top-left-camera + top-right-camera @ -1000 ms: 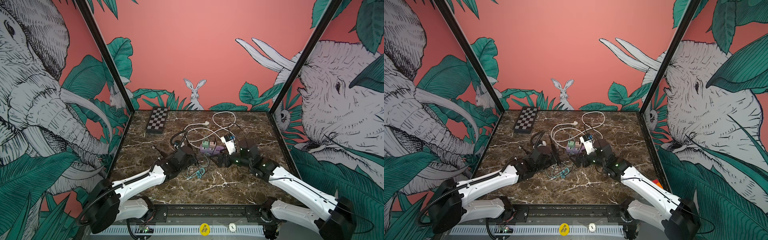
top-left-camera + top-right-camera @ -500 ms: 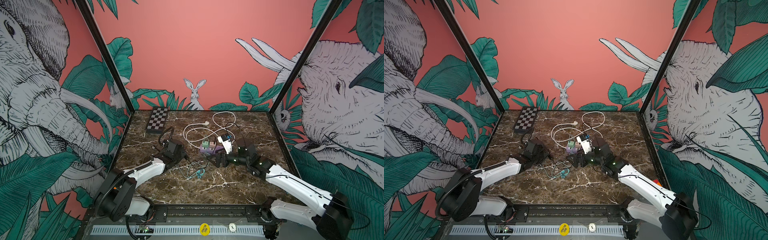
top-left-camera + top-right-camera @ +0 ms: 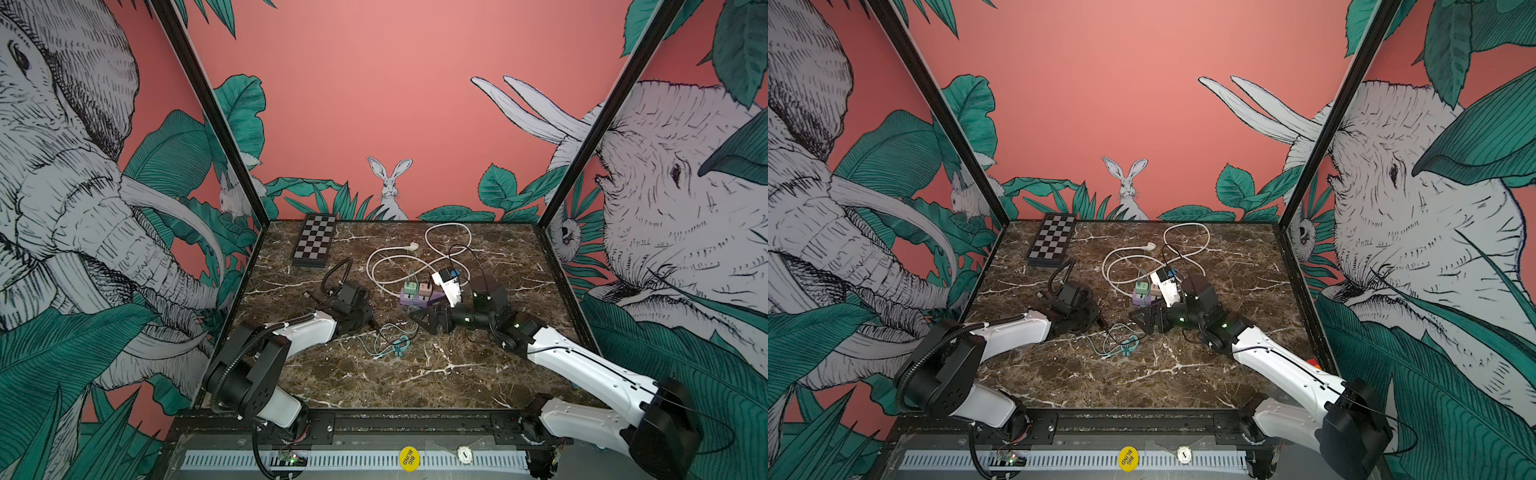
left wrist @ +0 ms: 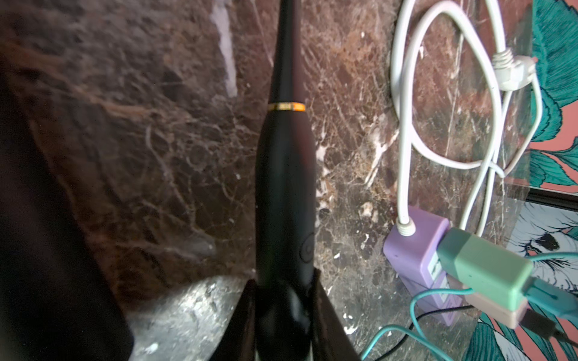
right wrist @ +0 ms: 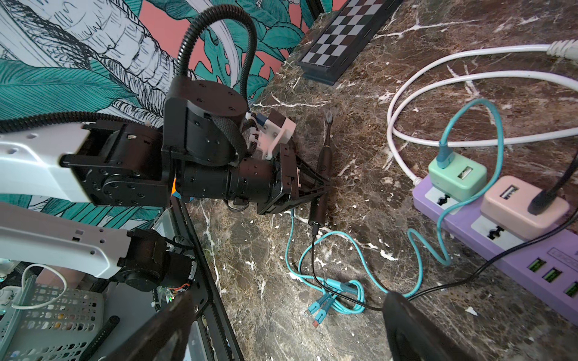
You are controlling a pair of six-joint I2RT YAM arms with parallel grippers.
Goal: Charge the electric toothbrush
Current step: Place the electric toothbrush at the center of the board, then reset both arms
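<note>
Left gripper (image 4: 286,312) retreated leftward, clamping toothbrush (image 4: 284,187) (cable (image 5: 313,250) apparently attached), forearm (image 3: 299,332) low

a dark brown marble table (image 3: 415,374) with white veins carries everything here. in the far left corner lies a flat chessboard box (image 3: 314,241), closed, checkered side up. a white cable (image 4: 404,175) sprawls in loose loops across the far middle, its plug (image 3: 411,247) loose on the stone. the cable runs into a purple power strip (image 4: 416,247) nearer the centre. just in front of the strip lies a tangled teal cable (image 5: 344,290) – its connector ends bunched together.
</note>
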